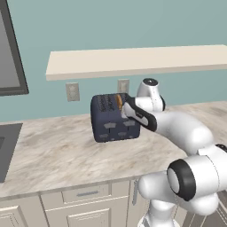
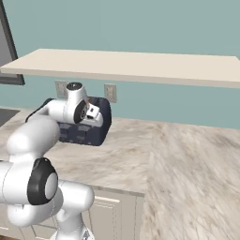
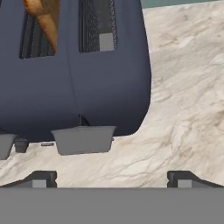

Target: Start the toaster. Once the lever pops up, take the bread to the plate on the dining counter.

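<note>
- Toaster (image 1: 114,117) is seen in the middle of the left base view, a dark blue box standing on the marble counter (image 1: 57,150) close to the blue-green wall.
- Bread (image 1: 119,102) is seen as a golden-brown slice poking up from a slot near the right end of the toaster's top.
- In the hand view, the toaster fills the upper left of the frame, and the bread (image 3: 43,17) is seen in the slot at the top left.
- A grey lever panel (image 3: 83,139) is seen sticking out at the toaster's lower edge, in the middle of the hand view. Part of a second grey panel is cut off at the left edge.
- The gripper (image 3: 111,179) is spread wide, with nothing held. Its two dark finger tips (image 3: 39,179) are seen far apart at the bottom of the hand view, below the grey lever and not touching it.
- In the left base view, the white arm (image 1: 186,133) is seen reaching from the lower right to the right end of the toaster, where the hand hides part of it.
- In the right base view, the toaster (image 2: 96,124) is seen at the middle left, partly hidden behind the arm.
- Two wall outlets (image 1: 72,91) are seen behind the toaster, under a long pale shelf (image 1: 133,61) across the top of the frame.
- Pale cabinet drawers (image 1: 86,193) are seen under the counter at the bottom.
</note>
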